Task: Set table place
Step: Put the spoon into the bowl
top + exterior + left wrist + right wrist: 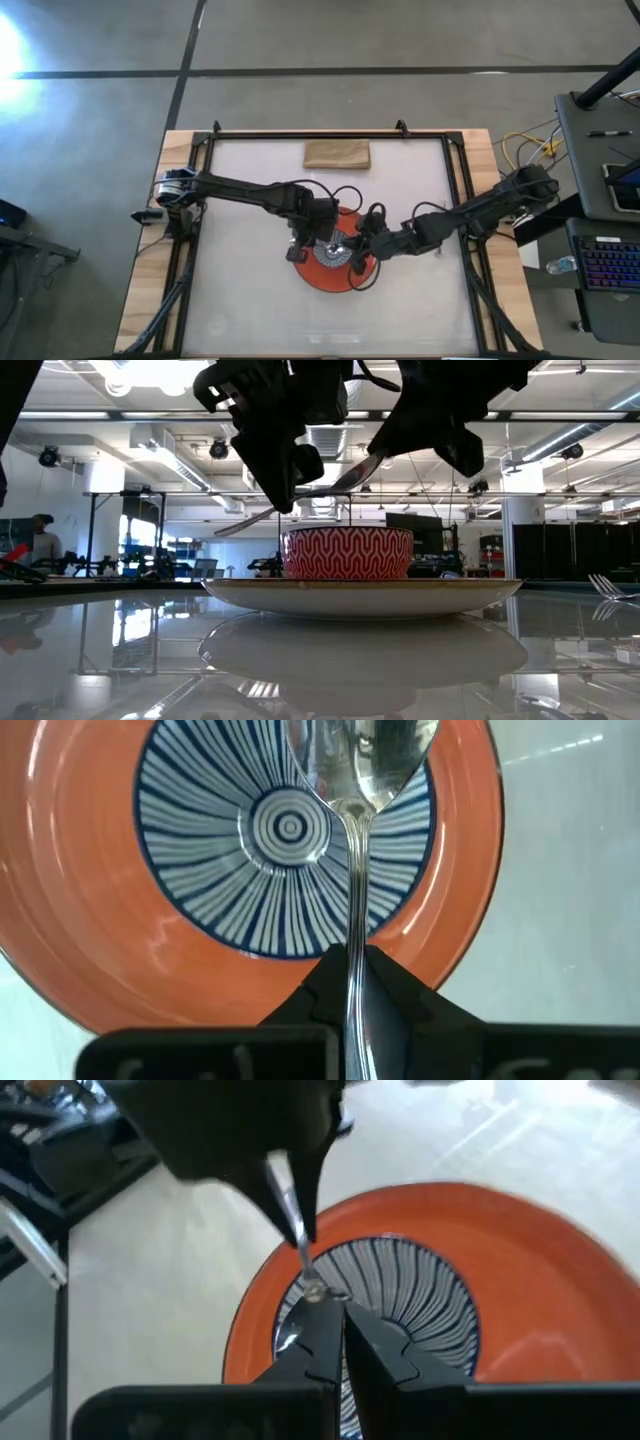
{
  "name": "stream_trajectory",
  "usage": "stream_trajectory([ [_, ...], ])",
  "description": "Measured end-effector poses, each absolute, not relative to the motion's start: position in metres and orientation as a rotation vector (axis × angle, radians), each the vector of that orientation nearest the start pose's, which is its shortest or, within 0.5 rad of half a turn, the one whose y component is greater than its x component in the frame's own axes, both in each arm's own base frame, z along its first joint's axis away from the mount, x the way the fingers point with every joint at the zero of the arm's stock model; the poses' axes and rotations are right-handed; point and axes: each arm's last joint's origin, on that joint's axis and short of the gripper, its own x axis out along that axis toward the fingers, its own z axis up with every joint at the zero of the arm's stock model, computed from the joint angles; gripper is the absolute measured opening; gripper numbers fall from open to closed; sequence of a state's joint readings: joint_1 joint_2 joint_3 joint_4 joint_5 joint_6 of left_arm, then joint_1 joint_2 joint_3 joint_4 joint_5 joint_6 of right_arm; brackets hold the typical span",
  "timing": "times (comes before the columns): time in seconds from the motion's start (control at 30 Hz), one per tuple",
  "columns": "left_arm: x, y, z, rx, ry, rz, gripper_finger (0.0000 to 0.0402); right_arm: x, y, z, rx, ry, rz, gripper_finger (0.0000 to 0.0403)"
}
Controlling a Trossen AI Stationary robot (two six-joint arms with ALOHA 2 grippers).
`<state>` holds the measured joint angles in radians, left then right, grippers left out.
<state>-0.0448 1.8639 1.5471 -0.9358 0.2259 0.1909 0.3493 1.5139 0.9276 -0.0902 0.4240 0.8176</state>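
Note:
An orange plate (335,275) lies on the table's white sheet (250,300) at its middle. On it stands a bowl (347,553), red-patterned outside and blue-striped inside (250,870). A metal spoon (300,495) hangs slanted above the bowl, between both grippers. My left gripper (300,240) is shut on the spoon's handle. My right gripper (362,255) is shut at the spoon's bowl end. My left gripper pinches the spoon's handle (355,955) between its two fingers, which lie along the handle. The spoon's bowl (372,765) points away from the fingers, over the striped bowl. The spoon is clear of the bowl and plate. My right gripper has its two fingertips (335,1320) closed at the tip of the spoon's bowl. It comes slanting down from the table's right. The fingers hide the exact place of contact.
A brown folded cloth (337,154) lies at the table's far edge. A fork's tines (605,585) show at the right of the low view. A black frame (330,135) borders the sheet. A dark desk with a keyboard (605,265) stands off to the right.

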Motion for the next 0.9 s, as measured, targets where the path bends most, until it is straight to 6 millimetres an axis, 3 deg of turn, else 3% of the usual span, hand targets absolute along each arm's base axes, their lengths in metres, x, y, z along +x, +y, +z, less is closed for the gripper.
stream_trajectory([
  [0.23,0.379,-0.024,0.247,0.053,1.202,-0.352,0.0000,0.308,0.098,0.204,0.541,0.640,-0.284,0.0008],
  [0.57,0.378,-0.014,0.244,0.070,1.222,-0.289,0.0000,0.310,0.099,0.201,0.548,0.642,-0.282,0.0008],
  [0.9,0.377,-0.007,0.242,0.051,1.237,-0.278,0.0000,0.317,0.103,0.181,0.590,0.695,-0.275,0.0008],
])
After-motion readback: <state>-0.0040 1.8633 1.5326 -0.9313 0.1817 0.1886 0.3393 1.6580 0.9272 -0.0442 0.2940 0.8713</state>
